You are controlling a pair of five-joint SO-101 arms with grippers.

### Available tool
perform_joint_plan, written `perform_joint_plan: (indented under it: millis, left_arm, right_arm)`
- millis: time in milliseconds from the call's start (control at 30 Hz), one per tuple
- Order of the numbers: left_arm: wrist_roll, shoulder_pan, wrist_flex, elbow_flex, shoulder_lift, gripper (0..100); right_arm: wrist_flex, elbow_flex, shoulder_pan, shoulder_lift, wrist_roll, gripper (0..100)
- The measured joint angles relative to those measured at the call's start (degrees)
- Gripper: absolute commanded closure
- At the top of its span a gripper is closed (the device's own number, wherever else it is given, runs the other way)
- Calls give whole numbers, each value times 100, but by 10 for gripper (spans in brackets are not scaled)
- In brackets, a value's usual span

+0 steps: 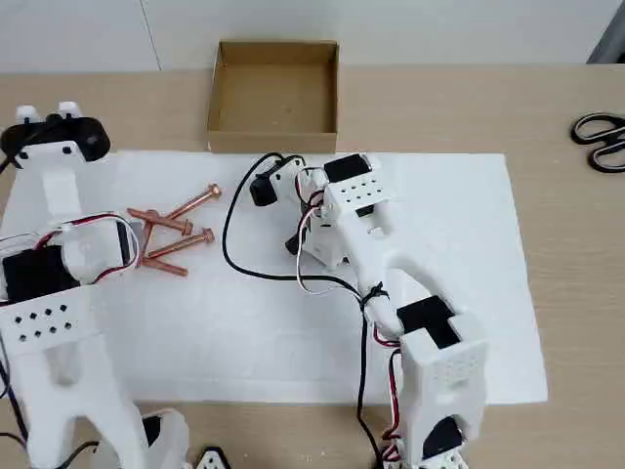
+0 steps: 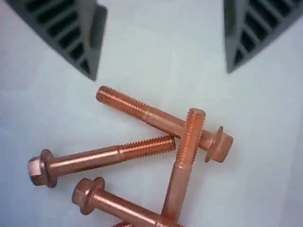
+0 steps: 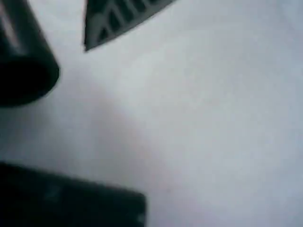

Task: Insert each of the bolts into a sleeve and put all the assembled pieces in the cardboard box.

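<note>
Here, copper-coloured bolts (image 2: 94, 158) with flanged hex heads, partly threaded shanks.

A pale wooden worktop (image 1: 547, 107) runs across the high view, its grain faint and its surface matte under soft, even light with only weak shadows. A white sheet (image 1: 244, 332) covers most of the middle, edges lying flat. Black-handled scissors (image 1: 601, 142) rest on bare wood at the far right edge. Behind the worktop stands a white wall (image 1: 391, 29), crossed by thin seams, and a grey edge (image 1: 613, 34) cuts the upper right corner.
</note>
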Motion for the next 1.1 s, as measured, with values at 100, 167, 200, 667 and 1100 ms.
perform_joint_plan:
  millis: [100,167,200,667,1100]
  left_arm:
    - [0,0,0,0,0,830]
    - [0,0,0,0,0,830]
    - [0,0,0,0,0,830]
    - [0,0,0,0,0,830]
    - [0,0,0,0,0,830]
  right_arm:
    - [-88,-9,0,105,0,816]
    - [-97,-44,0,193,0,816]
    - [-97,-62,0,237,0,816]
    - [-114,-79,9,273,0,954]
    - [941,-1108,299,299,-475,956]
